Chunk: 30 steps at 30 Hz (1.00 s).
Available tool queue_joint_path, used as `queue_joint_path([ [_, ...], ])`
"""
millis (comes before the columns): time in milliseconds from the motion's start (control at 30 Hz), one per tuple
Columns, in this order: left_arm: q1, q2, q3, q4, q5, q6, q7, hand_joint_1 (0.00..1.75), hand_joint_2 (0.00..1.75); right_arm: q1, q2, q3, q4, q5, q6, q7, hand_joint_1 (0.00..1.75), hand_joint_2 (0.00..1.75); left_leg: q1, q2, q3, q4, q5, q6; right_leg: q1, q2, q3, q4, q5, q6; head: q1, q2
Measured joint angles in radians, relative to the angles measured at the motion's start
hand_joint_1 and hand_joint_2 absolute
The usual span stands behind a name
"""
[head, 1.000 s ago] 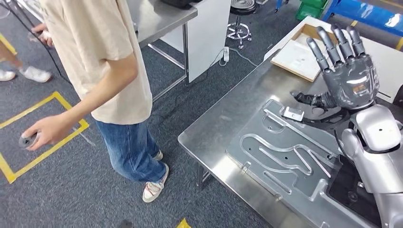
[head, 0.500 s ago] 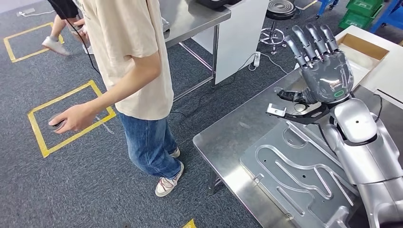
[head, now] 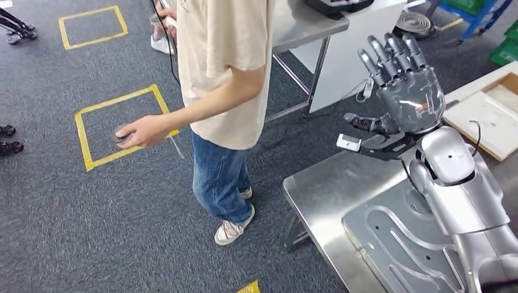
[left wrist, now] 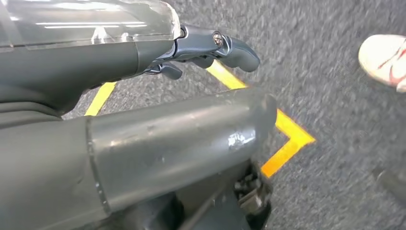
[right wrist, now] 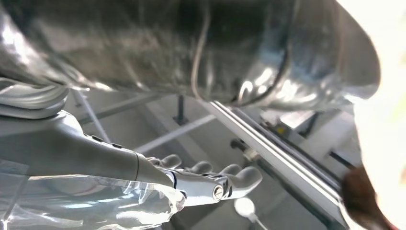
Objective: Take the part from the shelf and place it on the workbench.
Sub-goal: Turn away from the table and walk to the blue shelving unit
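My right hand (head: 406,91) is raised over the near corner of the steel workbench (head: 321,186), palm away from me, fingers spread and nothing in it. In the right wrist view its fingers (right wrist: 206,182) stretch out straight and empty. My left hand (left wrist: 201,50) hangs over grey carpet with its fingers loose and holds nothing. A person (head: 223,73) in a beige shirt and jeans stands left of the bench and holds a round grey disc (head: 121,133) in one hand.
A machined metal plate (head: 397,235) with curved slots lies on the workbench. A flat cardboard box (head: 488,113) sits at the far right. A second steel table (head: 305,24) stands behind the person. Yellow tape squares (head: 116,125) mark the carpet.
The whole picture has slid to the right, so the camera has turned left. The workbench now sits at the right edge. My right hand stays raised and spread.
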Motion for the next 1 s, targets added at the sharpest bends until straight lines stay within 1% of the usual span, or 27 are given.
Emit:
queue_joint_path([
  [33, -0.001, 0.0, 0.0, 0.0, 0.0, 0.002, -0.003, 0.0, 0.0, 0.0, 0.004, 0.001, 0.006, 0.005, -0.007, 0.001, 0.0, 0.0, 0.0, -0.011, 0.001, -0.001, 0.001, 0.003, -0.002, 0.029, -0.028, 0.06, -0.03, 0.001, 0.0, 0.0],
  [67, -0.003, 0.001, 0.0, 0.0, 0.0, 0.005, -0.004, 0.0, 0.0, 0.002, 0.008, 0.003, 0.012, 0.011, -0.015, 0.003, 0.0, 0.0, 0.0, -0.021, 0.001, -0.001, 0.001, 0.005, -0.003, 0.047, -0.062, 0.125, -0.057, 0.002, 0.0, 0.0],
  [100, -0.003, 0.001, 0.0, 0.0, -0.001, 0.009, -0.005, 0.0, 0.0, 0.005, 0.013, 0.005, 0.019, 0.017, -0.02, 0.004, 0.0, 0.0, 0.0, -0.034, 0.001, 0.0, 0.001, 0.006, -0.003, 0.054, -0.092, 0.177, -0.071, 0.003, 0.0, 0.0],
  [133, -0.003, 0.001, 0.0, 0.0, -0.001, 0.014, -0.006, 0.0, 0.0, 0.008, 0.018, 0.008, 0.025, 0.021, -0.026, 0.005, 0.0, 0.0, -0.001, -0.048, 0.001, 0.002, 0.0, 0.006, -0.004, 0.057, -0.11, 0.2, -0.067, 0.004, 0.0, 0.0],
  [167, -0.003, 0.001, 0.0, 0.0, -0.002, 0.018, -0.006, 0.0, 0.0, 0.011, 0.023, 0.011, 0.03, 0.025, -0.031, 0.007, 0.0, 0.0, -0.001, -0.061, 0.001, 0.005, -0.001, 0.005, -0.006, 0.059, -0.11, 0.184, -0.042, 0.005, 0.0, 0.0],
  [200, -0.003, 0.001, 0.0, 0.0, -0.002, 0.022, -0.006, 0.0, 0.0, 0.013, 0.028, 0.013, 0.033, 0.029, -0.037, 0.008, 0.0, 0.0, 0.0, -0.076, 0.002, 0.009, -0.003, 0.004, -0.008, 0.064, -0.093, 0.135, -0.003, 0.005, 0.0, 0.0],
  [233, -0.002, 0.001, 0.0, 0.0, -0.003, 0.025, -0.006, 0.0, 0.0, 0.013, 0.032, 0.014, 0.036, 0.032, -0.042, 0.008, 0.0, 0.0, 0.001, -0.089, 0.001, 0.013, -0.006, 0.0, -0.011, 0.08, -0.068, 0.072, 0.033, 0.004, 0.0, 0.0],
  [267, -0.002, 0.001, 0.0, 0.0, -0.003, 0.027, -0.006, 0.0, 0.0, 0.013, 0.036, 0.014, 0.04, 0.035, -0.046, 0.009, 0.0, 0.0, 0.001, -0.102, -0.002, 0.02, -0.009, -0.004, -0.013, 0.1, -0.043, 0.012, 0.059, 0.003, 0.0, 0.0],
  [300, -0.002, 0.001, 0.0, 0.0, -0.004, 0.028, -0.006, 0.0, 0.0, 0.014, 0.04, 0.015, 0.043, 0.038, -0.049, 0.01, 0.0, 0.0, 0.002, -0.113, -0.006, 0.024, -0.01, -0.009, -0.014, 0.115, -0.028, -0.025, 0.071, 0.001, 0.0, 0.0],
  [333, 0.0, 0.001, 0.0, 0.0, -0.004, 0.029, -0.006, 0.0, 0.0, 0.014, 0.043, 0.015, 0.046, 0.041, -0.052, 0.011, 0.0, 0.0, 0.003, -0.124, -0.011, 0.026, -0.01, -0.015, -0.013, 0.125, -0.021, -0.041, 0.071, 0.0, 0.0, 0.0],
  [400, 0.004, 0.002, 0.0, 0.0, -0.004, 0.032, -0.006, 0.0, 0.0, 0.015, 0.054, 0.016, 0.052, 0.044, -0.057, 0.012, 0.0, 0.0, 0.006, -0.143, -0.016, 0.024, -0.006, -0.027, -0.011, 0.113, -0.019, -0.046, 0.071, -0.007, 0.0, 0.0],
  [433, 0.007, 0.003, 0.0, 0.0, -0.004, 0.033, -0.006, 0.0, 0.0, 0.015, 0.061, 0.017, 0.054, 0.044, -0.059, 0.013, 0.0, 0.0, 0.006, -0.138, -0.019, 0.028, -0.01, -0.031, -0.012, 0.103, -0.016, -0.05, 0.072, -0.013, 0.0, 0.0],
  [467, 0.008, 0.004, 0.0, 0.0, -0.004, 0.035, -0.006, 0.0, 0.0, 0.015, 0.068, 0.018, 0.055, 0.044, -0.062, 0.013, 0.0, 0.0, 0.005, -0.117, -0.026, 0.047, -0.021, -0.036, -0.013, 0.091, -0.011, -0.055, 0.074, -0.022, -0.001, 0.0],
  [500, 0.008, 0.005, 0.0, 0.0, -0.004, 0.036, -0.006, 0.0, 0.0, 0.015, 0.074, 0.018, 0.057, 0.044, -0.064, 0.013, 0.0, 0.0, 0.004, -0.087, -0.043, 0.084, -0.043, -0.041, -0.014, 0.079, -0.006, -0.06, 0.075, -0.029, -0.002, 0.0],
  [533, 0.007, 0.005, 0.0, 0.0, -0.004, 0.036, -0.007, 0.0, 0.0, 0.015, 0.077, 0.018, 0.059, 0.044, -0.065, 0.013, 0.0, 0.0, 0.005, -0.053, -0.069, 0.14, -0.072, -0.045, -0.011, 0.066, -0.003, -0.062, 0.075, -0.035, -0.003, 0.0],
  [567, 0.005, 0.005, 0.0, 0.0, -0.003, 0.036, -0.008, 0.0, 0.0, 0.016, 0.081, 0.019, 0.063, 0.045, -0.066, 0.013, 0.0, 0.0, 0.006, -0.03, -0.103, 0.207, -0.103, -0.049, -0.008, 0.053, -0.001, -0.063, 0.073, -0.039, -0.004, 0.0],
  [600, 0.004, 0.005, 0.0, 0.0, -0.002, 0.035, -0.008, 0.0, 0.0, 0.016, 0.084, 0.02, 0.067, 0.046, -0.065, 0.011, 0.0, 0.0, 0.009, -0.02, -0.133, 0.267, -0.124, -0.053, -0.005, 0.041, -0.001, -0.062, 0.072, -0.041, -0.004, 0.0],
  [633, 0.004, 0.005, 0.0, 0.0, -0.001, 0.033, -0.009, 0.0, 0.0, 0.016, 0.088, 0.022, 0.073, 0.048, -0.065, 0.01, 0.0, 0.0, 0.01, -0.015, -0.151, 0.301, -0.131, -0.054, -0.004, 0.029, 0.0, -0.062, 0.07, -0.041, -0.004, 0.0],
  [667, 0.005, 0.006, 0.0, 0.0, 0.0, 0.031, -0.009, 0.0, 0.0, 0.015, 0.092, 0.024, 0.078, 0.05, -0.064, 0.008, 0.0, 0.0, 0.011, -0.013, -0.149, 0.296, -0.119, -0.055, -0.003, 0.017, 0.001, -0.062, 0.068, -0.041, -0.004, 0.0],
  [700, 0.006, 0.006, 0.0, 0.0, 0.0, 0.029, -0.009, 0.0, 0.0, 0.015, 0.095, 0.026, 0.082, 0.053, -0.063, 0.007, 0.0, 0.0, 0.011, -0.007, -0.125, 0.25, -0.09, -0.054, -0.003, 0.006, 0.004, -0.061, 0.066, -0.039, -0.004, 0.0],
  [767, 0.005, 0.009, 0.0, 0.0, 0.002, 0.027, -0.009, 0.0, 0.0, 0.011, 0.1, 0.029, 0.089, 0.056, -0.063, 0.005, 0.0, 0.0, 0.005, 0.025, -0.049, 0.107, -0.032, -0.046, -0.001, -0.016, 0.011, -0.061, 0.06, -0.033, -0.004, 0.0],
  [800, 0.004, 0.009, 0.0, 0.0, 0.002, 0.026, -0.01, 0.0, 0.0, 0.009, 0.101, 0.029, 0.092, 0.056, -0.063, 0.004, 0.0, 0.0, 0.0, 0.038, -0.022, 0.055, -0.017, -0.04, 0.002, -0.025, 0.014, -0.061, 0.057, -0.029, -0.004, 0.0],
  [833, 0.004, 0.01, 0.0, 0.0, 0.003, 0.026, -0.01, 0.0, 0.0, 0.006, 0.103, 0.03, 0.094, 0.056, -0.063, 0.003, 0.0, 0.0, -0.004, 0.046, -0.009, 0.029, -0.013, -0.034, 0.005, -0.034, 0.016, -0.061, 0.054, -0.025, -0.004, 0.0],
  [900, 0.005, 0.011, 0.0, 0.0, 0.003, 0.025, -0.011, 0.0, 0.0, 0.003, 0.106, 0.032, 0.1, 0.056, -0.062, 0.003, 0.0, 0.0, -0.009, 0.03, -0.01, 0.021, -0.012, -0.024, 0.007, -0.052, 0.02, -0.064, 0.052, -0.015, -0.003, 0.0],
  [933, 0.007, 0.011, 0.0, 0.0, 0.003, 0.023, -0.011, 0.0, 0.0, 0.002, 0.109, 0.033, 0.103, 0.056, -0.062, 0.002, 0.0, 0.0, -0.007, 0.019, -0.008, 0.016, -0.01, -0.019, 0.005, -0.051, 0.022, -0.064, 0.048, -0.01, -0.003, 0.0],
  [967, 0.008, 0.012, 0.0, 0.0, 0.003, 0.021, -0.011, 0.0, 0.0, 0.0, 0.111, 0.035, 0.105, 0.057, -0.061, 0.002, 0.0, 0.0, -0.005, 0.009, -0.005, 0.01, -0.007, -0.013, 0.002, -0.035, 0.02, -0.055, 0.039, -0.005, -0.003, 0.0],
  [1000, 0.008, 0.012, 0.0, 0.0, 0.005, 0.019, -0.011, 0.0, 0.0, -0.002, 0.113, 0.036, 0.107, 0.057, -0.059, 0.002, 0.0, 0.0, -0.002, 0.0, -0.002, 0.005, -0.003, -0.006, -0.001, -0.009, 0.009, -0.028, 0.02, -0.002, -0.003, 0.0],
])
